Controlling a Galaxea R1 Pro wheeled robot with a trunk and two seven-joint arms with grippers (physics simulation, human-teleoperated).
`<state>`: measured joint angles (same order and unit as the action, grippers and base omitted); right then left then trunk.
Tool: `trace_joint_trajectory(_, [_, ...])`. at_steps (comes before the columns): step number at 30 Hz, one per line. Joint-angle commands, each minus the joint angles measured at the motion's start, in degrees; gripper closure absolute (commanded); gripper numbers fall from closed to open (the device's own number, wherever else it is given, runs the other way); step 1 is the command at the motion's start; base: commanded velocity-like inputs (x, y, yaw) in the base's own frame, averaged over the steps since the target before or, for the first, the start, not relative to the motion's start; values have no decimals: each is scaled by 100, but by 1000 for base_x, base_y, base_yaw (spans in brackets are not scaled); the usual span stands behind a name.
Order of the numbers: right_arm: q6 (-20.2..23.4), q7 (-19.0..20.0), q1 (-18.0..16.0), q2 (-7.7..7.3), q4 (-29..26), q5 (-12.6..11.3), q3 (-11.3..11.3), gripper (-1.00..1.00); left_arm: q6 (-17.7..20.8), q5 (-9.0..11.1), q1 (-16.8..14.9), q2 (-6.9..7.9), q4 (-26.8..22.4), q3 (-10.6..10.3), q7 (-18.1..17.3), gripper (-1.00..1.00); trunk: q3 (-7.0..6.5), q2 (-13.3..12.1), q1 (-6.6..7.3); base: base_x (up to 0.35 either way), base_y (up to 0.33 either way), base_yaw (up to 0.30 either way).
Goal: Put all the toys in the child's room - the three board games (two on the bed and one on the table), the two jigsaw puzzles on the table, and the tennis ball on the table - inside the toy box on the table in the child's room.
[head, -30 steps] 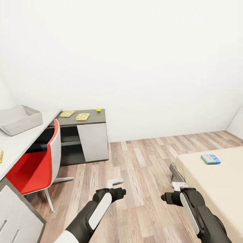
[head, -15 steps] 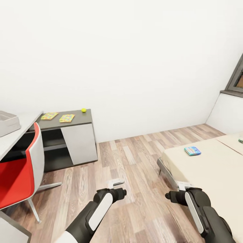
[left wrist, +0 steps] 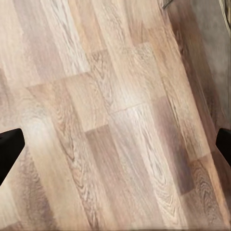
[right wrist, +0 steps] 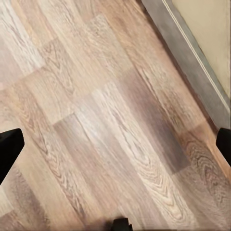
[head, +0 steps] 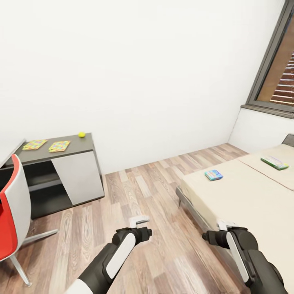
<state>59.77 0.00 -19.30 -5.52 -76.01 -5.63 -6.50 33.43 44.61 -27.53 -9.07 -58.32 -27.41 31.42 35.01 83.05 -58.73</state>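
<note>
**Both arms low over the floor, toys on desk and bed**

A red-and-white chair [head: 10, 212] stands left of the low dark grey desk [head: 77, 149]. On that desk lie two jigsaw puzzles [head: 34, 144] [head: 59, 145] side by side, with the tennis ball [head: 82, 134] just right of them near the wall.

The left end effector [head: 139, 221] hangs over the wood-plank floor [head: 151, 192], well in front of the desk, fingers spread and holding nothing. The right end effector [head: 224, 225] hangs beside the bed [head: 245, 204] edge, likewise spread and bare.

Beyond the right end effector, the small blue board game [head: 213, 174] lies on the bed, and a green board game [head: 275, 162] farther right, below the window [head: 277, 77].
</note>
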Motion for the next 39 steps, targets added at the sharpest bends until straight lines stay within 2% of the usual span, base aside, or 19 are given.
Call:
trace_joint_trajectory(1, [23, 0, -4, -3, -5, -23, -11, -100, 1, 65, -5, 6, -9, -12, 56, -100, 10, 3, 0, 0, 0, -263])
trace_joint_trajectory(18, [23, -7, -4, -8, -10, -14, -26, -100, 2, 74, -6, 28, 4, -16, -197, -100, 72, 3, 0, 44, 4, -232])
trace_joint_trajectory(39, [-173, -6, 12, 3, 0, 18, -17, -100, 16, 38, -7, 34, 63, -18, -295, -100, 82, 3, 0, 299, 4, -28])
